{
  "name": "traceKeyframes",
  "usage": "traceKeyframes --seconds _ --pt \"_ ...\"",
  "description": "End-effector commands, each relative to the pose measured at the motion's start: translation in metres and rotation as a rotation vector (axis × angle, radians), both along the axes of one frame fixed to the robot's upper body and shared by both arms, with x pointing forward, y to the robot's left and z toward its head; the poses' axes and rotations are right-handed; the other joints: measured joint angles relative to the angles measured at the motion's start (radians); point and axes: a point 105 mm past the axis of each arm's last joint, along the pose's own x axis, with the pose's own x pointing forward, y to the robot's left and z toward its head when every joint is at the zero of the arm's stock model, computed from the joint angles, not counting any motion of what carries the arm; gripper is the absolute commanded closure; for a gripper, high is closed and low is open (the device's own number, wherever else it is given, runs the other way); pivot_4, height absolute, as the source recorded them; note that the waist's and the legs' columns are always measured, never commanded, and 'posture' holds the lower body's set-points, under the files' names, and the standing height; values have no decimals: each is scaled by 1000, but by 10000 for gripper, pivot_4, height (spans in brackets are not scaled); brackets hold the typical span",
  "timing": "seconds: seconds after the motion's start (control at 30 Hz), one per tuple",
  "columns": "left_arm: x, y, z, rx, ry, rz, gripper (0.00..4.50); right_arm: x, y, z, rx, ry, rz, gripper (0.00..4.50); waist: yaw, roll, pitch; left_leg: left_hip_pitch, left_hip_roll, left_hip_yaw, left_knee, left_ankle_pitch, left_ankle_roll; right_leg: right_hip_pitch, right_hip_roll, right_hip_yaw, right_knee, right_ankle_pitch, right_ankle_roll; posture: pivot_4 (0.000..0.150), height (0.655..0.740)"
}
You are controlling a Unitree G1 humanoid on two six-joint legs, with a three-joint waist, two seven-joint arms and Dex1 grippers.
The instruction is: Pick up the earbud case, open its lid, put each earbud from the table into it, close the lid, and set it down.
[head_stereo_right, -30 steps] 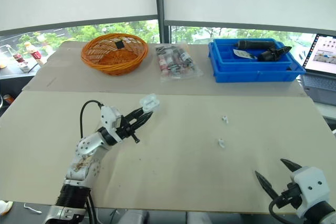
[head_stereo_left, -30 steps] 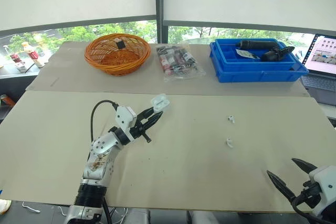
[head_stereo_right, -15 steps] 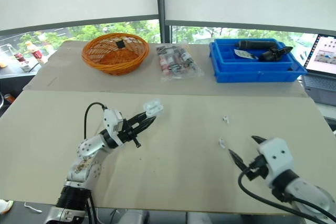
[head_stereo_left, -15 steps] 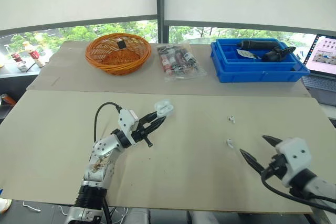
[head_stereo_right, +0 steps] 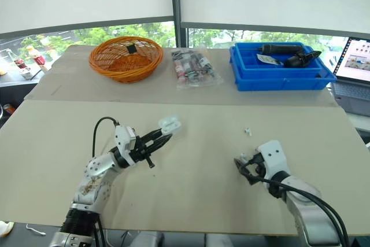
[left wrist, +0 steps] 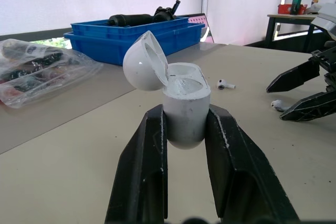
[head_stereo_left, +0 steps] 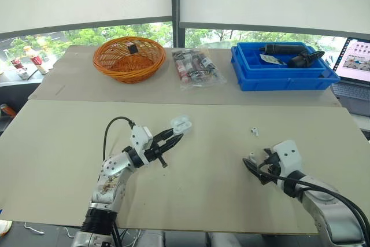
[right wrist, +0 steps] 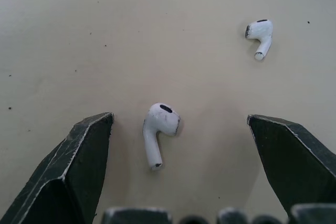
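My left gripper (left wrist: 185, 129) is shut on the white earbud case (left wrist: 184, 109), holding it above the table with its lid (left wrist: 144, 62) flipped open; the case (head_stereo_left: 180, 123) hangs left of the table's middle. Two white earbuds lie on the table to the right. The nearer earbud (right wrist: 159, 132) sits between the wide-open fingers of my right gripper (right wrist: 181, 166), touching neither. The farther earbud (right wrist: 259, 36) lies beyond it, also seen as a small white earbud (head_stereo_left: 254, 131). My right gripper (head_stereo_left: 255, 169) rests low at the table.
An orange wicker basket (head_stereo_left: 129, 58), a clear bag of small items (head_stereo_left: 195, 67) and a blue tray (head_stereo_left: 282, 66) with dark tools stand along the far side. A laptop (head_stereo_left: 355, 62) sits at the far right edge.
My right gripper has come in from the table's near right edge to the nearer earbud and now straddles it. The left gripper keeps its hold on the open case, barely shifted.
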Motion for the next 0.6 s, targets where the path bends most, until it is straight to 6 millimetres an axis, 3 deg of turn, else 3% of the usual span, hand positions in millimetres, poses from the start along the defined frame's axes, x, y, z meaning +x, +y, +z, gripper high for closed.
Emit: traceKeyframes --seconds 0.03,0.37,0.4,0.6 --pt "-2 1 3 3 -35 -8 39964 -3 1 -7 9 35 -6 5180 -1 0 0 0 0 0 0 0 0 0 0 0 0 0 0 1500 7303" --pt "-5 2 0 10 -35 -13 39964 -11 9 -5 -16 92 80 39577 1 0 0 0 0 0 0 0 0 0 0 0 0 0 0 1500 7303" --pt "-6 3 -1 10 -34 -12 39964 -12 10 -2 -24 96 107 41615 1 0 0 0 0 0 0 0 0 0 0 0 0 0 0 1500 7303" --pt "-16 4 -2 18 -29 -17 39964 -21 14 22 -99 115 382 41668 1 0 0 0 0 0 0 0 0 0 0 0 0 0 0 1500 7303"
